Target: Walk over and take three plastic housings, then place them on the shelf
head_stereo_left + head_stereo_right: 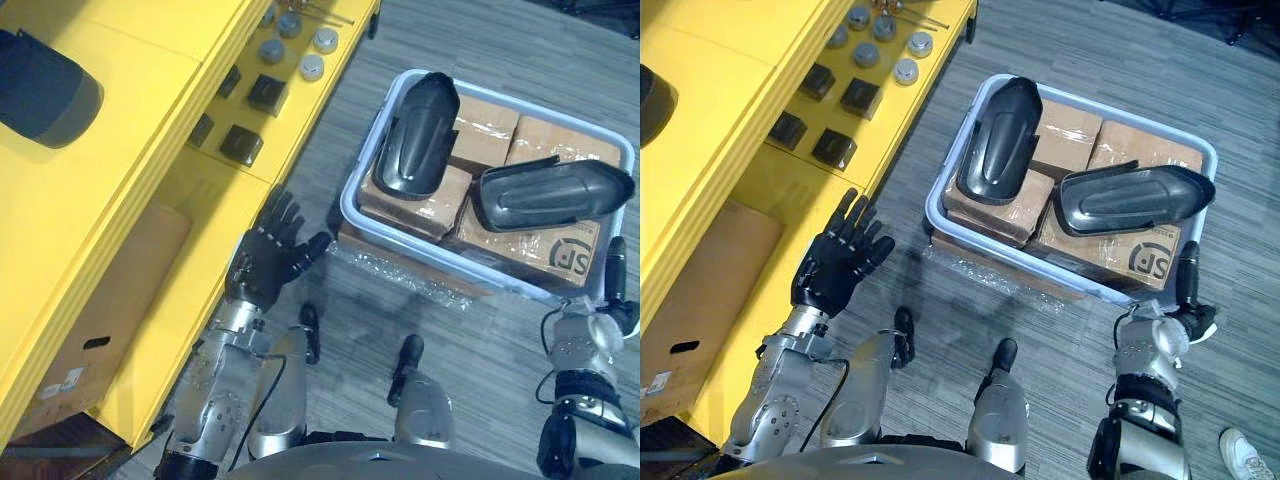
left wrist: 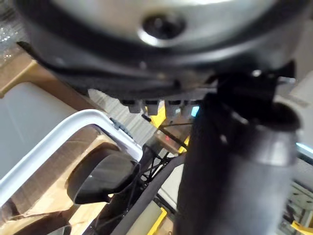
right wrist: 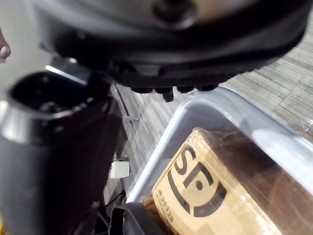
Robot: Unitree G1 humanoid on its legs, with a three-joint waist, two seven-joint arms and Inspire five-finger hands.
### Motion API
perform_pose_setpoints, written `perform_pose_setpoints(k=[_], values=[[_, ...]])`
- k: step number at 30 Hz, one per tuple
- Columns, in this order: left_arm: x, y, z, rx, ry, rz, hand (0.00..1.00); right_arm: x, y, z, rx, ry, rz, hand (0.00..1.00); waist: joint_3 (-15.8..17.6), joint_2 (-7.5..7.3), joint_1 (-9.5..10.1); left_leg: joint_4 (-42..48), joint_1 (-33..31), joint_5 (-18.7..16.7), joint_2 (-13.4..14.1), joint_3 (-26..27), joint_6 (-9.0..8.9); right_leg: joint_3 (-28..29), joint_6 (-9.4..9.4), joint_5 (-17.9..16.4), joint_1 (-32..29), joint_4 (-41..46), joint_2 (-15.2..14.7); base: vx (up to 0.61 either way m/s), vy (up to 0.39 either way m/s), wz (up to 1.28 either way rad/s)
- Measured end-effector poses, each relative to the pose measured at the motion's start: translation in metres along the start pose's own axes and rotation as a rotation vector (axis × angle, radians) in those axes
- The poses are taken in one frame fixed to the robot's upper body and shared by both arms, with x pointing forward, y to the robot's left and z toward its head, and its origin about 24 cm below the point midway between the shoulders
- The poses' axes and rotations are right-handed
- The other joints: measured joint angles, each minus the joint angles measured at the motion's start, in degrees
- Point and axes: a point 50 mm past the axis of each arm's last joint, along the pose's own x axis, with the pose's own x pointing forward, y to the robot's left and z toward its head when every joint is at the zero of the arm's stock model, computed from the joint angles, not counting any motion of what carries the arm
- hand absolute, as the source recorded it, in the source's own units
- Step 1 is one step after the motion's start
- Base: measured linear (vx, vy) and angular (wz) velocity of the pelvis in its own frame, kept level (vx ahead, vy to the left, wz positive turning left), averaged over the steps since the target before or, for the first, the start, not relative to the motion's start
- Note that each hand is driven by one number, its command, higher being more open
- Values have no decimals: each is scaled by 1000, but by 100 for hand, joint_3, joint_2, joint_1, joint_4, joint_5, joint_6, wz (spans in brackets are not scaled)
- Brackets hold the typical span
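**Cut off, covered or too small to read**

A dark housing [image 1: 45,88] on the yellow shelf's [image 1: 150,40] top level runs off the left edge, so its full shape is unclear. In the bin [image 1: 349,190], the tall housing [image 1: 418,135] and the flat housing [image 1: 550,192] cover much of the cardboard boxes [image 1: 485,125] beneath them. A brown carton [image 1: 100,320] in the shelf's lower bay is partly hidden under the level above. The small round parts [image 1: 312,66] are too small to identify. A shoe [image 1: 1245,452] is cut by the corner.
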Motion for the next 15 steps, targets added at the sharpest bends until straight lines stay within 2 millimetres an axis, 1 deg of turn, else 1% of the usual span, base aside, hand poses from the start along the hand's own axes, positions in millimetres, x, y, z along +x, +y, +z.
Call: perform_pose_setpoints(k=[1,3,4,6,7,8,9,10,13,15], values=[[0,1,-1,0,3,4,100,1,2,4,2,-10,4,100,22,18,-5,2,-17,0,-3,-8,0,-5,0,0,-17,7,-1,-17,13,6],[-1,5,-6,-5,22,17,100,7,9,22,26,-42,24,100,144,103,-11,32,-76,7,12,-23,11,4,0,-2,-97,89,-1,-39,13,-1],[-2,6,-7,-8,28,19,100,9,10,27,41,-47,28,100,171,126,-7,35,-83,7,16,-23,11,6,0,-3,-109,98,-1,-50,14,-2],[-5,8,-13,-16,54,32,100,13,17,45,85,-77,61,100,225,205,-14,60,-100,8,30,-22,11,43,-3,-8,-165,172,-2,-57,18,-5],[-5,8,-14,-17,55,31,100,13,19,50,98,-88,77,100,239,224,-14,64,-108,8,39,-22,11,51,-5,-10,-180,193,1,-63,19,-5],[-5,8,-14,-18,56,26,100,14,26,61,127,-108,115,100,266,260,-11,72,-121,9,52,-22,11,57,-5,-10,-197,213,7,-45,11,-3],[-5,8,-14,-19,56,26,100,14,30,66,136,-118,134,100,268,272,-11,71,-126,15,54,-22,14,66,-6,-11,-214,233,7,-64,13,-2],[-5,6,-14,-35,53,21,100,13,44,78,151,-141,191,100,278,302,-1,65,-137,38,57,-23,15,72,-20,-23,-251,291,1,-50,9,0],[-5,2,-17,-46,54,6,100,12,58,86,205,-143,280,100,277,305,40,-81,-134,157,8,-59,10,20,-25,-25,-279,305,-28,-41,-3,9],[-6,1,-20,-51,64,1,100,10,66,87,235,-137,358,100,278,308,84,-199,-95,253,-35,-80,9,-18,-32,-29,-281,309,-54,-20,-17,14]])
